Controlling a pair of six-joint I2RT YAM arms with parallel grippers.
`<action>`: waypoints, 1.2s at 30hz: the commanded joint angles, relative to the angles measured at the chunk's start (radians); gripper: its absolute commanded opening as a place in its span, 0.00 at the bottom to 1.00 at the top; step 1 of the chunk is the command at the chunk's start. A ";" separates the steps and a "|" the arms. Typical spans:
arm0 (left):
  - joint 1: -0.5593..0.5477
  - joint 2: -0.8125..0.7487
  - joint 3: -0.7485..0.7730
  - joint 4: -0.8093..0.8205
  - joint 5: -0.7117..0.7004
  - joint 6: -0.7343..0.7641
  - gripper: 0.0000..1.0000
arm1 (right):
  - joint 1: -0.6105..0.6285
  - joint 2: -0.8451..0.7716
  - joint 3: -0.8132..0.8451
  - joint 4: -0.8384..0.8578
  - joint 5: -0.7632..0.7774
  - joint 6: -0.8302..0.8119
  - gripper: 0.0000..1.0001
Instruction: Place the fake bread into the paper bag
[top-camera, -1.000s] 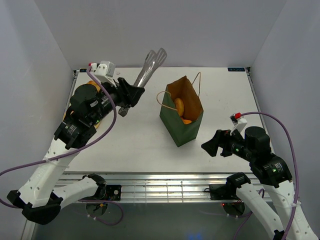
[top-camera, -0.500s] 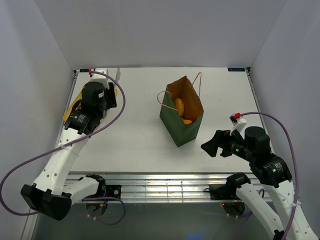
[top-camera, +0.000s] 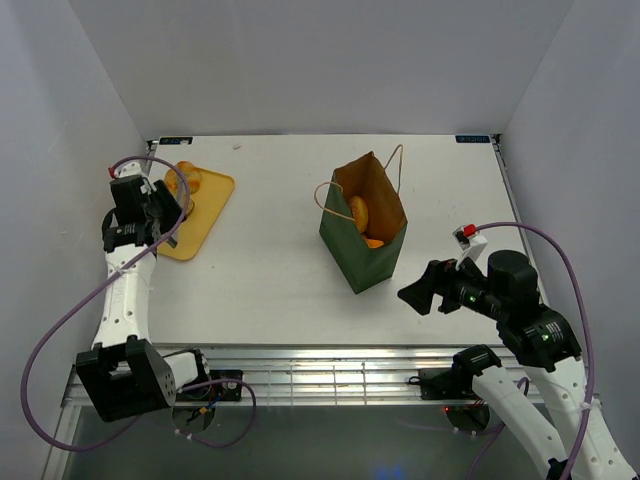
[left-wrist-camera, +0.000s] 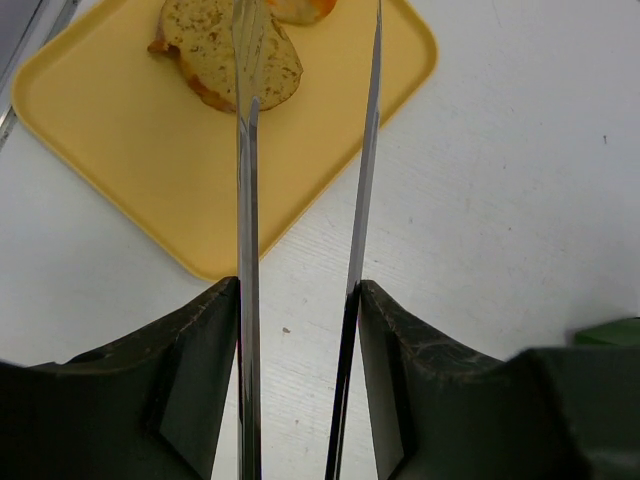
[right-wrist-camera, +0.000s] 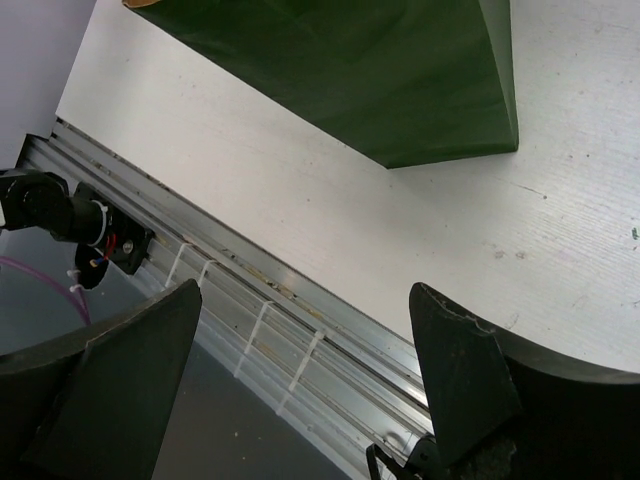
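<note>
Pinching metal tongs: left claw | right claw spread | fake bread golden-brown, speckled, on yellow tray

The paper bag stands open on the table, bread inside. Well left of the bag, a yellow tray carries other bread pieces, the left gripper over its edge. The right gripper hovers near the bag's right, jaws apart

Our left arm is tucked up at the far left, with its pincer squeezing the tongs. Our right arm sits bent near the front, its pincer spread wide.
</note>
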 joint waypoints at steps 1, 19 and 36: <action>0.072 -0.001 -0.018 0.047 0.148 -0.097 0.59 | 0.002 0.011 -0.009 0.075 -0.052 -0.040 0.90; 0.229 0.145 -0.036 0.081 0.128 -0.164 0.57 | 0.002 0.020 -0.072 0.190 -0.142 -0.063 0.90; 0.230 0.230 -0.102 0.182 0.151 -0.180 0.57 | 0.004 0.017 -0.081 0.187 -0.129 -0.066 0.90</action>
